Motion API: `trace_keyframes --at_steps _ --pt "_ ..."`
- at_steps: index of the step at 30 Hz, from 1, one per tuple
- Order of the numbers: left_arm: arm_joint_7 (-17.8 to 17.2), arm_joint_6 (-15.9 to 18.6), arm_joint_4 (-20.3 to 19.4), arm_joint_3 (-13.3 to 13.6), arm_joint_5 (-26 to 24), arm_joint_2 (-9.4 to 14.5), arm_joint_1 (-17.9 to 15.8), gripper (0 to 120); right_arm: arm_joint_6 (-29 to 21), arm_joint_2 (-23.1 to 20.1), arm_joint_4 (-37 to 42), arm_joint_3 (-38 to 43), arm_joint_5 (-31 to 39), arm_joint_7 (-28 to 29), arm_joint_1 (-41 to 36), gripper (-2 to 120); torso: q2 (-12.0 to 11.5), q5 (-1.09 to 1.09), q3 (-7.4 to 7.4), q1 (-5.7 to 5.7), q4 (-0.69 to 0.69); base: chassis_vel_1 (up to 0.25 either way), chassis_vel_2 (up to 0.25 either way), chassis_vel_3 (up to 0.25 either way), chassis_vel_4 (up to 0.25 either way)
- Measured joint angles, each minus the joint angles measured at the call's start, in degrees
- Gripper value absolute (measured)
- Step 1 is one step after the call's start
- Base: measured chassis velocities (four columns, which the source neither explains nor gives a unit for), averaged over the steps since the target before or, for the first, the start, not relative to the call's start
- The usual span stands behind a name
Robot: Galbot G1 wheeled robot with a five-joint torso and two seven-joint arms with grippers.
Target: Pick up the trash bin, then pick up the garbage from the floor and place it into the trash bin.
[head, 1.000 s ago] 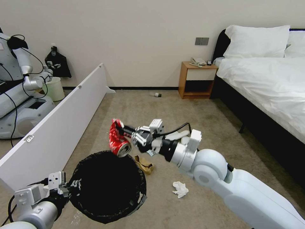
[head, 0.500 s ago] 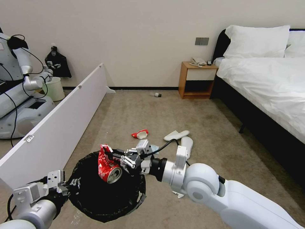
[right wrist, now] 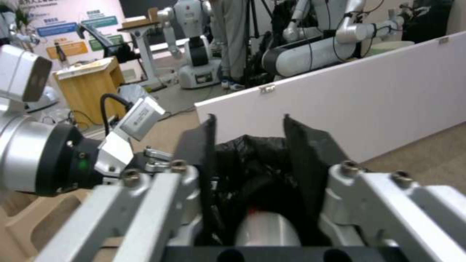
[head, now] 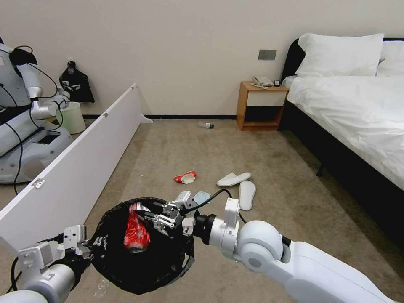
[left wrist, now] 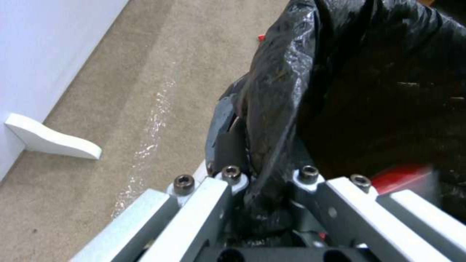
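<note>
Right gripper (head: pixel 145 213) over trash bin (head: pixel 110 261), fingers (right wrist: pixel 301 145) spread.

White partition board (head: pixel 80 155) left; bed (head: pixel 357 105), nightstand (head: pixel 261 105) right

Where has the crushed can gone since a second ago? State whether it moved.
Yes. The crushed red can dropped into the trash bin, held by the left end effector.

looks like a mock hotel bedroom set up inside a robotics lab: made-up bed (head: pixel 353 105) with white pillows (head: pixel 341 54), wooden nightstand (head: pixel 261 106) with a phone (head: pixel 262 81), beige carpet (head: pixel 269 168), then a low white partition (head: pixel 80 168) with other robots (head: pixel 25 118) parked behind it
</note>
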Motion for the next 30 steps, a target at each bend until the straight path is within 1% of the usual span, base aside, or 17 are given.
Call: trace_keyframes --at_steps 2,3,5,6,7,9,10,12,13,15,18,19,21,25,26,28,30 --pt "-0.2 0.0 0.0 -0.2 -0.5 0.3 0.0 4 0.0 0.2 -0.4 -0.2 -0.5 0.2 0.3 56 0.0 0.00 0.00 0.00 0.00 0.000 0.000 0.000 0.000" --pt "-0.2 0.0 0.0 -0.2 -0.5 0.3 0.0 4 0.0 0.2 -0.4 -0.2 -0.5 0.2 0.3 56 0.0 0.00 0.00 0.00 0.00 0.000 0.000 0.000 0.000" --pt "-0.4 0.0 0.0 -0.2 -0.8 0.5 0.0 4 0.1 0.3 -0.8 -0.4 -1.1 0.3 0.5 64 0.0 0.00 0.00 0.00 0.00 0.000 0.000 0.000 0.000" --pt "-0.6 0.0 0.0 -0.2 -1.1 0.9 0.0 4 0.2 0.3 -1.0 -0.5 -1.4 0.4 0.8 71 0.0 0.00 0.00 0.00 -0.01 0.000 0.000 0.000 0.000" --pt "-0.6 0.0 0.0 -0.2 -1.1 0.9 0.0 4 0.2 0.3 -1.0 -0.5 -1.4 0.4 0.8 71 0.0 0.00 0.00 0.00 -0.01 0.000 0.000 0.000 0.000" --pt "-1.2 0.0 -0.3 -0.6 -2.1 2.1 0.4 4 0.6 0.5 -0.9 -0.5 -1.3 0.5 1.0 83 0.0 0.00 0.00 0.00 0.00 0.000 0.000 0.000 0.000" --pt "-1.2 0.0 -0.3 -0.6 -2.1 2.1 0.4 4 0.6 0.5 -0.9 -0.5 -1.3 0.5 1.0 83 0.0 0.00 0.00 0.00 0.00 0.000 0.000 0.000 0.000" --pt "-2.1 0.0 -0.4 -1.1 -3.8 3.3 0.5 4 1.6 0.5 -0.7 0.2 -1.4 0.4 0.8 93 0.0 0.00 0.00 0.00 0.00 0.000 0.000 0.000 0.000" --pt "-2.1 0.0 -0.4 -1.1 -3.8 3.3 0.5 4 1.6 0.5 -0.7 0.2 -1.4 0.4 0.8 93 0.0 0.00 0.00 0.00 0.00 0.000 0.000 0.000 0.000" --pt "-3.1 0.0 -0.4 -1.3 -5.5 4.1 0.2 4 3.6 0.7 -0.7 1.0 -1.5 0.3 0.7 99 0.0 0.00 0.00 0.00 -0.01 0.000 0.000 0.000 0.000" --pt "-3.6 0.0 -0.2 -1.3 -6.5 4.5 0.1 4 5.4 0.7 -0.7 1.7 -1.5 0.4 0.6 99 0.0 0.00 0.00 0.00 -0.01 0.000 0.000 0.000 0.000" --pt "-4.0 0.0 0.4 -1.4 -7.7 5.1 -0.1 4 8.4 0.9 -1.3 3.1 -1.5 1.8 0.2 100 0.0 0.00 0.00 0.00 0.00 0.000 0.000 0.000 0.000" --pt "-4.0 0.0 0.8 -1.5 -8.1 5.4 -0.1 4 9.2 0.9 -1.6 4.4 -1.4 2.8 -0.4 100 0.0 0.00 0.00 0.00 0.01 0.000 0.000 0.000 0.000" --pt "-4.2 0.0 2.4 -2.0 -9.3 7.1 -0.7 4 9.6 -0.3 -1.7 10.8 -1.4 6.8 -4.9 100 0.0 0.00 0.00 0.00 0.00 0.000 0.000 0.000 0.000" --pt "-4.2 0.0 2.4 -2.0 -9.3 7.1 -0.7 4 9.6 -0.3 -1.7 10.8 -1.4 6.8 -4.9 100 0.0 0.00 0.00 0.00 0.00 0.000 0.000 0.000 0.000" --pt "-4.8 0.0 3.8 -2.5 -10.5 8.3 -1.6 4 9.4 -1.8 -1.3 15.5 -1.9 8.8 -9.3 100 0.0 0.00 0.00 0.00 -0.02 0.000 0.000 0.000 0.000" --pt "-5.0 0.0 4.5 -2.7 -10.9 8.5 -2.0 4 9.7 -2.3 -1.3 17.4 -2.7 9.6 -11.6 100 0.0 0.01 0.00 0.00 -0.02 0.000 0.000 0.000 0.000"
